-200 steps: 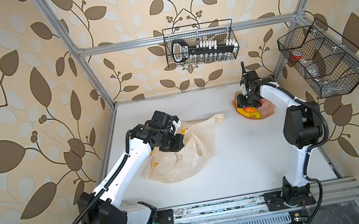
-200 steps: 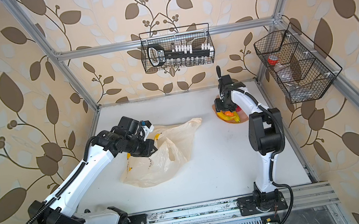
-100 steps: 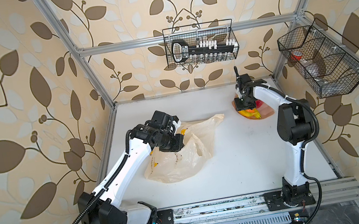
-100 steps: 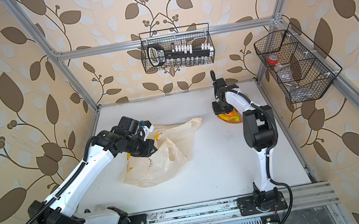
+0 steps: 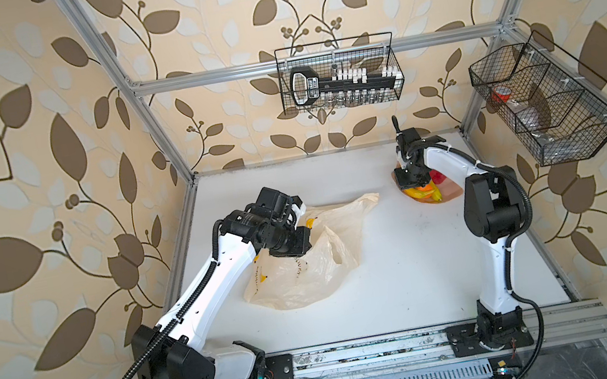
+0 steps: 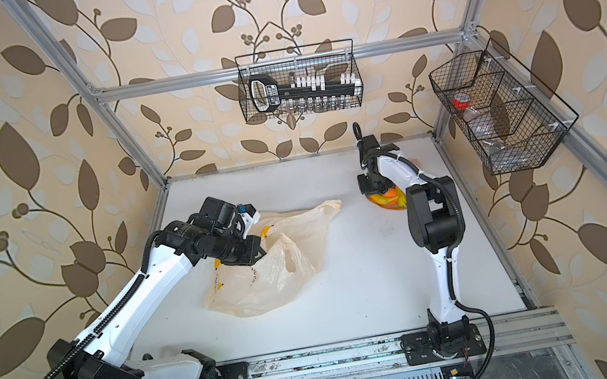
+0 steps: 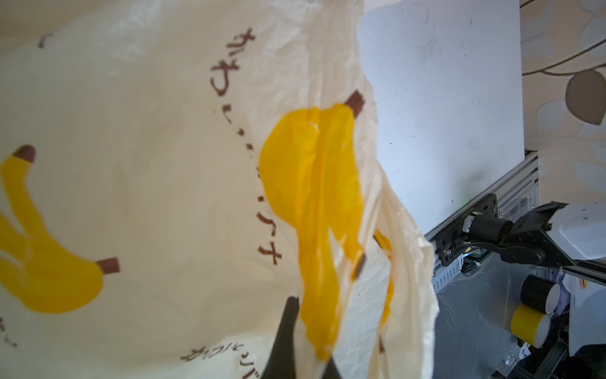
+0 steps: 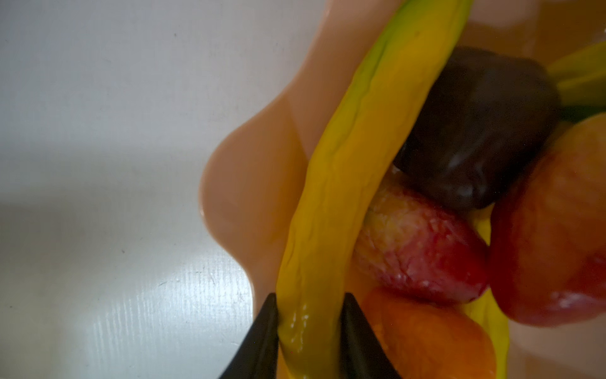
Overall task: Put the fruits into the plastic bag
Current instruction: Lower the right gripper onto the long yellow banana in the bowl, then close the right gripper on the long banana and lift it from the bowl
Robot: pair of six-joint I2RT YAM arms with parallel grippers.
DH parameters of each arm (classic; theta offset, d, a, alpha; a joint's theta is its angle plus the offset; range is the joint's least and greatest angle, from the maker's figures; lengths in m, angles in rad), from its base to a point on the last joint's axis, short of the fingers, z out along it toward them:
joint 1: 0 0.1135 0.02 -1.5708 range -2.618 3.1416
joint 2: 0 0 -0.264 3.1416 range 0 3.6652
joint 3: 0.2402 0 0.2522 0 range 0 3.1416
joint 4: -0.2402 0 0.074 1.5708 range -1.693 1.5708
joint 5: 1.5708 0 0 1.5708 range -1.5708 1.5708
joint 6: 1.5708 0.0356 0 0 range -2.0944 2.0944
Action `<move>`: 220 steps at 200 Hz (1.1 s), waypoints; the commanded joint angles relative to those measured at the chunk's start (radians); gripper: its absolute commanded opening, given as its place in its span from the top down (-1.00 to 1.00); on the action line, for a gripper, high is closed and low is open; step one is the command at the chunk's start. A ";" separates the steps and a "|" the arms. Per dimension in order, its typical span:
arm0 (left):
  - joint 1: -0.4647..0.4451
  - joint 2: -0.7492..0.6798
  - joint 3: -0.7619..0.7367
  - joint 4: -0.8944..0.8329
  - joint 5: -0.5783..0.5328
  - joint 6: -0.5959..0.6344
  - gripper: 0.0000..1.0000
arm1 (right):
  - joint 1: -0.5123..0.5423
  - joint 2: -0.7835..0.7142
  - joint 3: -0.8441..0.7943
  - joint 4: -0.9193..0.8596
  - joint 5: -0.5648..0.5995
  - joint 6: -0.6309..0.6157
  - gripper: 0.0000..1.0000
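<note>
Fruits (image 5: 424,194) lie piled on the pink plate (image 8: 249,183) at the far right of the table (image 5: 393,276). You see the right claw (image 8: 309,315) clamped on a yellow banana (image 8: 347,183); the left claw (image 7: 305,341) is closed, apparently pinching the plastic bag (image 5: 309,278), centre-left.

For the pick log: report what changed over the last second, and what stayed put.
The right gripper shifted slightly left over the plate, its elbow swinging in. Its jaws narrowed onto a banana at the plate's edge and now touch it on both sides. Unchanged: the left gripper stays shut on the bag, which lies as before, and the other fruits remain on the plate.
</note>
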 commanded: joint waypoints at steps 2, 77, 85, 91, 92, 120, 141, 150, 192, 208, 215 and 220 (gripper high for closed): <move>0.000 -0.005 0.042 -0.007 0.018 -0.004 1.00 | 0.007 0.007 0.035 -0.028 0.001 -0.017 0.47; 0.000 -0.001 0.037 0.000 0.023 -0.004 1.00 | 0.000 -0.078 0.053 -0.017 -0.047 0.019 0.57; 0.000 0.001 0.038 0.003 0.024 -0.004 1.00 | 0.000 -0.088 0.055 -0.016 -0.054 0.022 0.57; 0.000 0.004 0.039 0.003 0.024 -0.004 1.00 | 0.000 -0.098 0.053 -0.012 -0.060 0.028 0.58; 0.000 0.005 0.039 0.003 0.025 -0.005 1.00 | -0.001 -0.100 0.053 -0.011 -0.061 0.029 0.58; 0.000 0.019 0.053 0.005 0.031 -0.003 1.00 | -0.003 -0.149 0.052 -0.002 -0.076 0.049 0.60; 0.000 0.026 0.061 0.008 0.033 -0.002 1.00 | -0.007 -0.194 0.045 0.011 -0.112 0.071 0.61; 0.000 0.029 0.062 0.008 0.034 0.001 1.00 | -0.007 -0.214 0.036 0.023 -0.134 0.082 0.62; 0.000 0.037 0.067 0.010 0.037 0.002 1.00 | -0.012 -0.295 -0.012 0.077 -0.223 0.136 0.65; 0.000 0.038 0.067 0.013 0.038 0.000 1.00 | -0.019 -0.312 -0.029 0.096 -0.258 0.154 0.66; 0.000 0.039 0.070 0.011 0.040 0.000 1.00 | -0.022 -0.316 -0.032 0.099 -0.268 0.160 0.66; 0.000 0.040 0.071 0.011 0.041 0.001 1.00 | -0.023 -0.318 -0.035 0.100 -0.273 0.163 0.66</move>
